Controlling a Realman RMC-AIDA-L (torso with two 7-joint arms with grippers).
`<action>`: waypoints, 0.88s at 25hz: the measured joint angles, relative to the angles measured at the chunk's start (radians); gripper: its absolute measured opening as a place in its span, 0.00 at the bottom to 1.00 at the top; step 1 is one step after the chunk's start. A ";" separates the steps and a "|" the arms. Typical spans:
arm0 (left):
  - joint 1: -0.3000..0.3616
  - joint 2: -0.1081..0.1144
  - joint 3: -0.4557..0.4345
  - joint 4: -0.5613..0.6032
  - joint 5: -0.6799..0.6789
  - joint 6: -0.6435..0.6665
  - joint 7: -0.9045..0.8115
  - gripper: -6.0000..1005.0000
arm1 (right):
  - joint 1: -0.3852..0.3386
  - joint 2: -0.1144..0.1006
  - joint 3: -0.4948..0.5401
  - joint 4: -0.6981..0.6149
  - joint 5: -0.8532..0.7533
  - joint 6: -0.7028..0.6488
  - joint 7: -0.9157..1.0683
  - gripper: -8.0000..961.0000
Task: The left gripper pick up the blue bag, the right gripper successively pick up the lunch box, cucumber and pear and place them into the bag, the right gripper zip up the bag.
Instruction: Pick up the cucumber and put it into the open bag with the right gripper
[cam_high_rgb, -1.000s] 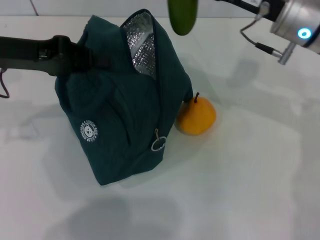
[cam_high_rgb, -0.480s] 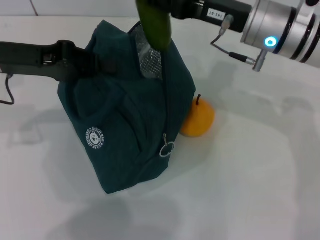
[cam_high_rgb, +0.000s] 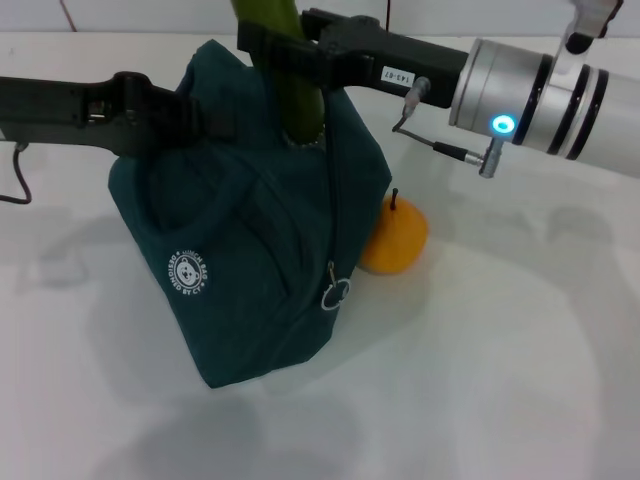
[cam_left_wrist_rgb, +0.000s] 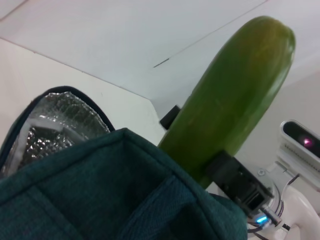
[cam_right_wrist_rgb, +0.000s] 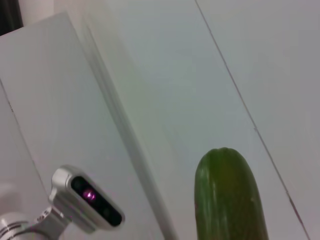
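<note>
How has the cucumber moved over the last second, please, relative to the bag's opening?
Yes. The cucumber, held by the right gripper, has moved toward the robot's left and down; its lower end now dips into the opening of the blue bag.

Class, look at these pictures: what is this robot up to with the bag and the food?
The robot is packing a blue bag on a white table. The left claw holds the bag by its top. The right claw grips a cucumber upright, its lower end going into the bag's open mouth. A pear sits on the table against the bag, not yet packed. The lunch box cannot be seen.
</note>
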 joint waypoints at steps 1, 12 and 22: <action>0.000 0.000 0.000 0.000 0.000 0.000 0.001 0.05 | -0.002 0.000 -0.006 -0.002 0.003 0.006 -0.006 0.61; 0.004 0.005 -0.005 -0.014 0.003 -0.005 0.011 0.05 | -0.065 0.000 -0.020 -0.002 0.004 0.012 0.010 0.62; 0.006 0.005 -0.008 -0.014 0.003 -0.007 0.011 0.05 | -0.118 -0.003 -0.023 -0.002 -0.007 -0.012 0.062 0.62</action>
